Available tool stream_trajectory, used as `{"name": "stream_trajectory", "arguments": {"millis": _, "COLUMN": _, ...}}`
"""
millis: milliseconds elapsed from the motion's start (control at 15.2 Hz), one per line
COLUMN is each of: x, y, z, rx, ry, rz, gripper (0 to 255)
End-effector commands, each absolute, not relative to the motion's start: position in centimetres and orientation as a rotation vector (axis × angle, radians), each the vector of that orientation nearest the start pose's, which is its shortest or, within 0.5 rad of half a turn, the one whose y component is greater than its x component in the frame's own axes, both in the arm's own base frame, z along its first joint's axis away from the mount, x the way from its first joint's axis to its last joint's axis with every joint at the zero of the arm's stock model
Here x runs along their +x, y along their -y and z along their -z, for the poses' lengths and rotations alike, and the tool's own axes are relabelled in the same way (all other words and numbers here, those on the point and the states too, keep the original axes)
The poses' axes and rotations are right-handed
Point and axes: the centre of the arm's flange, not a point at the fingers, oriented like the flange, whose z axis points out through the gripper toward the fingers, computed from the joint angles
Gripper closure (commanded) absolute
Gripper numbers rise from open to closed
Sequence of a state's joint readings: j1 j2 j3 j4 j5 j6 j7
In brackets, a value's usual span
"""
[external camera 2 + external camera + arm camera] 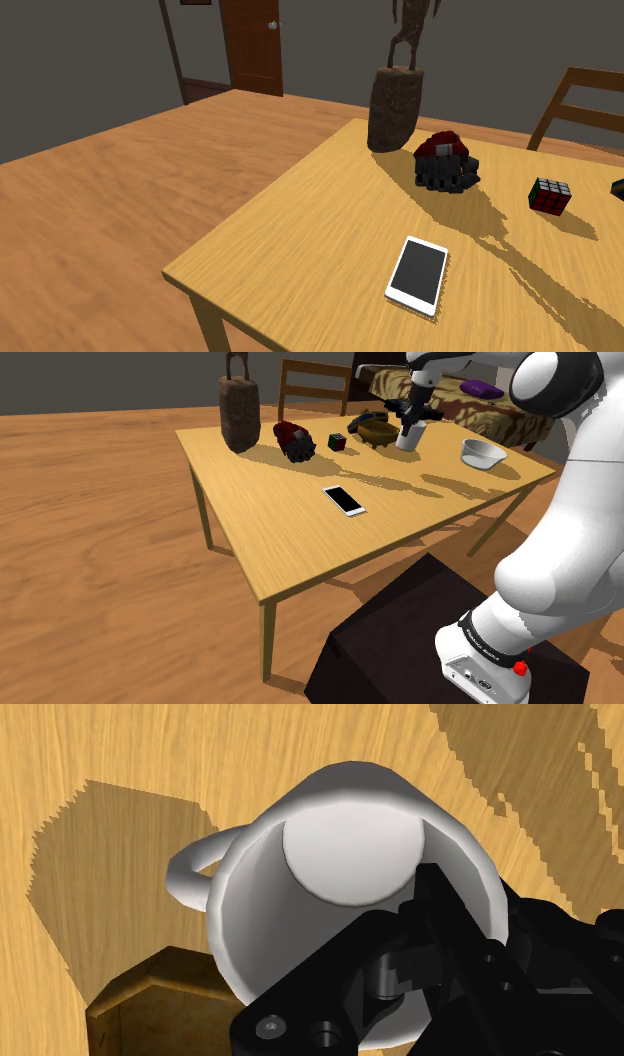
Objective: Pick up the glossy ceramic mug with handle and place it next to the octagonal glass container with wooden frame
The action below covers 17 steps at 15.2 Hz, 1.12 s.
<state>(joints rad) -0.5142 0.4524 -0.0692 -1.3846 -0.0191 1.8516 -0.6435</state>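
Note:
A glossy white mug point(408, 438) with a handle point(190, 869) is at the far side of the wooden table point(300, 542). My black gripper point(413, 418) comes down on it from above. In the wrist view the gripper point(470, 919) is shut on the rim of the mug point(340, 854), with one finger inside the cup and the other outside its wall. The octagonal container point(377, 430), dark with a brown wooden frame, stands right beside the mug, and its corner point(150, 1004) is close to the mug's wall. Whether the mug rests on the table I cannot tell.
A white bowl point(482, 452) sits towards the shoulder view's right of the mug. A phone point(343, 500) lies mid-table. A Rubik's cube point(337, 442), a red and black object point(294, 440) and a tall brown statue point(240, 412) line the far edge. A chair point(315, 387) stands behind.

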Motion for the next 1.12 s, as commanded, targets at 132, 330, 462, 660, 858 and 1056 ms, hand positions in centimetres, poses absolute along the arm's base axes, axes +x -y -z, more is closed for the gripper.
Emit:
{"name": "stream_trajectory", "arguments": {"millis": 132, "x": 58.3, "y": 37.7, "z": -43.4, "rx": -3.189, "ry": 0.115, "rz": -0.023, "gripper": 255}}
{"name": "stream_trajectory", "arguments": {"millis": 330, "x": 58.3, "y": 37.7, "z": -41.8, "rx": -3.189, "ry": 0.115, "rz": -0.023, "gripper": 255}}
{"name": "stream_trajectory", "arguments": {"millis": 462, "x": 58.3, "y": 37.7, "z": -40.8, "rx": -3.189, "ry": 0.115, "rz": -0.023, "gripper": 255}}
{"name": "stream_trajectory", "arguments": {"millis": 660, "x": 58.3, "y": 37.7, "z": -39.2, "rx": -3.189, "ry": 0.115, "rz": -0.023, "gripper": 255}}
{"name": "stream_trajectory", "arguments": {"millis": 858, "x": 58.3, "y": 37.7, "z": -37.6, "rx": -3.189, "ry": 0.115, "rz": -0.023, "gripper": 255}}
{"name": "stream_trajectory", "arguments": {"millis": 1056, "x": 58.3, "y": 37.7, "z": -36.0, "rx": -3.189, "ry": 0.115, "rz": -0.023, "gripper": 255}}
